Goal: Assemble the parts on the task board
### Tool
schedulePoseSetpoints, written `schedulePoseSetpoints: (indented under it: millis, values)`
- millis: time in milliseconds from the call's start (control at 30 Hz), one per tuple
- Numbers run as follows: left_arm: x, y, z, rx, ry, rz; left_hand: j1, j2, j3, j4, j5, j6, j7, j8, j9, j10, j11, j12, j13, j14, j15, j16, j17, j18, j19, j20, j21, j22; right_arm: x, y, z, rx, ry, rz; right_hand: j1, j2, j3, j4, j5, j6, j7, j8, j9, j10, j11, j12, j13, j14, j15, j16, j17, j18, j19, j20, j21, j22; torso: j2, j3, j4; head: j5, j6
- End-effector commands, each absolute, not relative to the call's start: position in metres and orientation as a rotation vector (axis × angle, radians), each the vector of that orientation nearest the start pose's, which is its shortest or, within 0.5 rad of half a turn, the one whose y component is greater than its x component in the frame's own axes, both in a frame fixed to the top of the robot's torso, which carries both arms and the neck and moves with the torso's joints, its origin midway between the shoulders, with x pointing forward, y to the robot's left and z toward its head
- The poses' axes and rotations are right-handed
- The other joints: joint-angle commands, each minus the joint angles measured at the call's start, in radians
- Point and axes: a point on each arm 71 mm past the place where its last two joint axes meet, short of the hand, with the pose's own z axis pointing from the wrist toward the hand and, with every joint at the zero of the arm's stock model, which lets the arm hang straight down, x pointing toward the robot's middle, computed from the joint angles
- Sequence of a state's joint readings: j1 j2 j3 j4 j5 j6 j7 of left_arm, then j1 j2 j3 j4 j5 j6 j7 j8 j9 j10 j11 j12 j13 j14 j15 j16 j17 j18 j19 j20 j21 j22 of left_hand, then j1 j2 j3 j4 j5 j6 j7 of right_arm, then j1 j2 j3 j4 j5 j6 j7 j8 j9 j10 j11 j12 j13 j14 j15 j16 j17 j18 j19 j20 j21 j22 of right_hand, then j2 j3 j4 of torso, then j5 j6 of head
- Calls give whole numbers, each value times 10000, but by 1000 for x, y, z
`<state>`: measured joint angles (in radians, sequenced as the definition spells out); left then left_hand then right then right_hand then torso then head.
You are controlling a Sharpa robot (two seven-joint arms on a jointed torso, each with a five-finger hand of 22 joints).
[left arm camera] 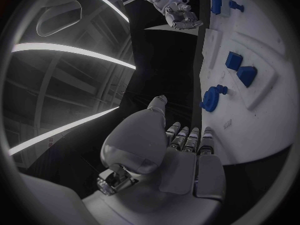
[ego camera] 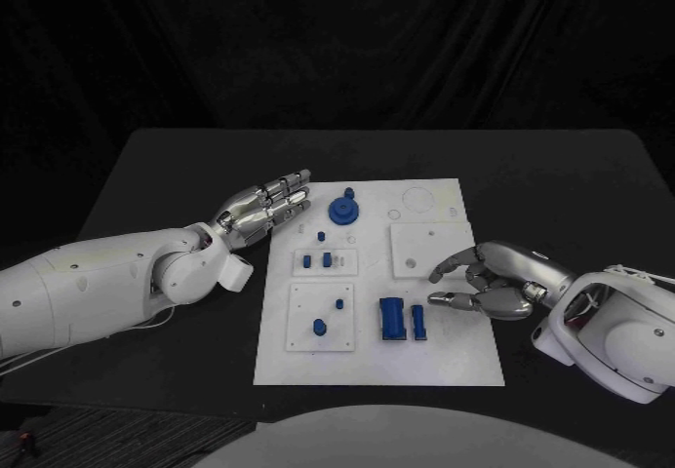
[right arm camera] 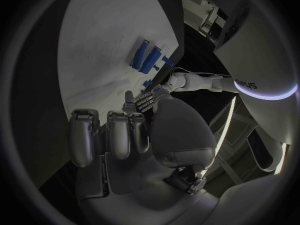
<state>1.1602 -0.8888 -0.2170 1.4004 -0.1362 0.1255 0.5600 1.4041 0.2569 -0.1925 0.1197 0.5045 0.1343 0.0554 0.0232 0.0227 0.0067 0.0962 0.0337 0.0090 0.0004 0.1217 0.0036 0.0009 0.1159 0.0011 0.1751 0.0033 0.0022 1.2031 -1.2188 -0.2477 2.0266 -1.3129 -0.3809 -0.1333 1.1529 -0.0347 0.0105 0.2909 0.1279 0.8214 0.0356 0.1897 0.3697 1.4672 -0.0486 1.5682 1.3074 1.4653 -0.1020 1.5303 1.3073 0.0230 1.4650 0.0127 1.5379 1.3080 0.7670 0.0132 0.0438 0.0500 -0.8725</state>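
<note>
Two hands flank the task board (ego camera: 451, 361), neither holding a part.

I keep the left hand (ego camera: 264, 207) flat, fingers apart and empty, beside the board's far-left corner near the blue gear (ego camera: 343, 209). I judge the right hand (ego camera: 493, 281), fingers loosely curled around nothing, is staged at the board's right edge to reach the blue blocks (ego camera: 401, 320).

Left arm (ego camera: 85, 292) cut off at the picture's edge, small blue parts (ego camera: 325, 258) too small to identify
</note>
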Motion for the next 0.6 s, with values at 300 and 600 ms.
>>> schedulePoseSetpoints:
  millis: [300,600]
  values:
    - [455,251,-239,-7605,14924,-17846,-446,-665,-747,1675,-810,963,-73,193,88,216,-709,305,66,-4,-941,-36,-9,409,-11,-668,-33,-22,333,-227,-223,-2039,18493,8579,267,-200,188,2,226,-84,-172,-431,-543,1036,-174,26,2634,877,-156,74,1642,-196,994,-140,205,2584,8,-8,5,16,-1]
    - [450,249,-228,-5616,13615,-17196,-690,-1549,-716,1735,-1661,1196,-1357,63,74,213,-2248,4,16,-4,-2712,-36,-9,224,-11,-2566,-33,-22,329,-227,-229,-2098,18711,8613,326,-221,223,2,219,-167,-215,-578,-717,1036,-210,26,2634,878,-188,77,1647,-199,999,-171,216,2588,-5,5,-21,41,-1]
